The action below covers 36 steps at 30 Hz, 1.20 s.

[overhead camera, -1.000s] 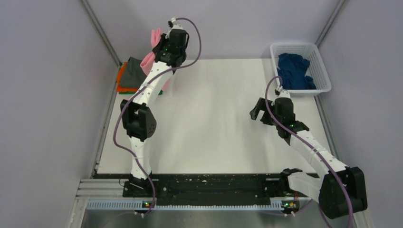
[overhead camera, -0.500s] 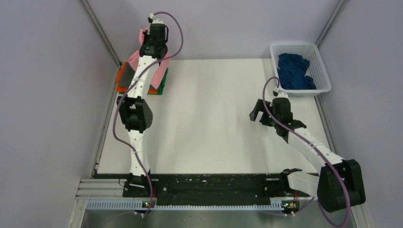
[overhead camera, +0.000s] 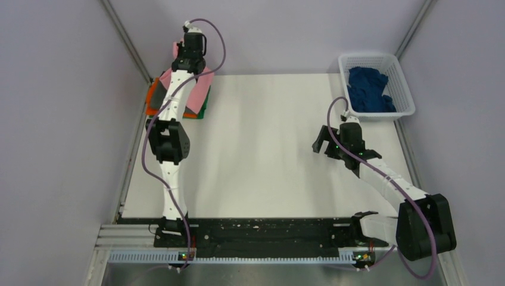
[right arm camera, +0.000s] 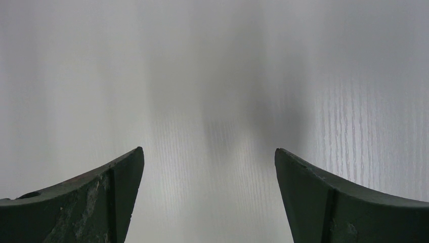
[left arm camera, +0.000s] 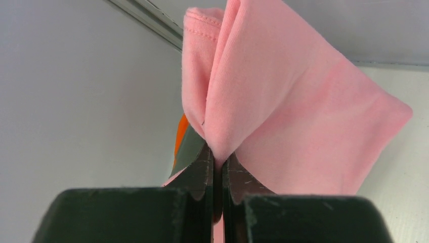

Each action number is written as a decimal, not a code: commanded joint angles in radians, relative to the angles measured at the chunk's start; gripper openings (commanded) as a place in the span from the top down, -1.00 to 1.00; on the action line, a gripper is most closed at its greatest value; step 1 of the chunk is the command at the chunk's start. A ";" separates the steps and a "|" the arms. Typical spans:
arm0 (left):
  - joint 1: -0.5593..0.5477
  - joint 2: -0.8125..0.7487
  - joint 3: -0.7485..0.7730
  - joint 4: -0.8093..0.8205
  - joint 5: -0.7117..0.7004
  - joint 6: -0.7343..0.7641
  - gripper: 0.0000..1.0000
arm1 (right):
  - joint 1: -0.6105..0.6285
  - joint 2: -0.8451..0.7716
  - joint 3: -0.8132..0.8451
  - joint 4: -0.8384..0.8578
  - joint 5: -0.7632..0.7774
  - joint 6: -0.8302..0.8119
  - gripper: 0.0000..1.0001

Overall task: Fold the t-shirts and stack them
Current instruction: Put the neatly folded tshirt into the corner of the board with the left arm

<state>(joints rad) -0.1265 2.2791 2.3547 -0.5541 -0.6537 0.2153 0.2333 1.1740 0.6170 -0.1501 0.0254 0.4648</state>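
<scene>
My left gripper (left arm camera: 218, 161) is shut on the folded light pink t-shirt (left arm camera: 293, 116) and holds it over the stack at the table's far left corner (overhead camera: 199, 89). The stack shows orange (overhead camera: 151, 95), grey (left arm camera: 187, 149) and green (overhead camera: 203, 110) shirts under the pink one. In the top view the left gripper (overhead camera: 183, 55) is at the stack's far edge. The dark navy blue t-shirt (overhead camera: 368, 88) lies crumpled in the basket. My right gripper (right arm camera: 208, 154) is open and empty above bare table, right of centre (overhead camera: 324, 141).
The white plastic lattice basket (overhead camera: 402, 89) stands at the table's far right corner. Grey walls close in the table on the left, back and right. The white table (overhead camera: 262, 155) lies between the two arms.
My left arm has moved a little left with the pink shirt, still over the stack. The shirt now drapes on the stack. The right arm has barely moved.
</scene>
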 commanded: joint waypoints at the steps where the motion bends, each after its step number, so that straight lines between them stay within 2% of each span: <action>1: 0.021 0.003 0.019 0.054 -0.008 -0.004 1.00 | 0.001 0.009 0.038 0.013 0.016 0.004 -0.97; 6: 0.049 0.043 0.000 0.079 -0.059 0.032 1.00 | 0.001 0.021 0.039 0.016 0.015 0.006 -0.97; 20: 0.184 0.138 -0.028 0.072 0.011 -0.037 1.00 | 0.001 0.037 0.052 -0.006 0.009 0.005 -0.97; 25: 0.217 0.169 -0.021 0.075 0.027 -0.065 0.94 | 0.001 0.049 0.057 -0.006 0.017 0.006 -0.97; 27: 0.227 0.174 -0.021 0.074 0.024 -0.068 0.69 | 0.001 0.060 0.058 -0.006 0.019 0.005 -0.97; 28: 0.230 0.175 -0.021 0.075 0.021 -0.066 0.32 | 0.001 0.066 0.060 -0.006 0.018 0.007 -0.97; 29: 0.231 0.175 -0.021 0.076 0.016 -0.065 0.05 | 0.000 0.071 0.062 -0.004 0.015 0.008 -0.97; 32: 0.232 0.174 -0.020 0.113 -0.076 -0.052 -0.03 | 0.001 0.088 0.069 -0.009 0.007 0.011 -0.97; 36: 0.230 0.144 -0.019 0.139 -0.238 -0.074 -0.77 | 0.001 0.077 0.069 -0.018 0.008 0.017 -0.97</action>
<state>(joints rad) 0.0998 2.4641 2.3283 -0.4915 -0.7185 0.1646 0.2333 1.2556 0.6430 -0.1707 0.0257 0.4683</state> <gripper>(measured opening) 0.763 0.985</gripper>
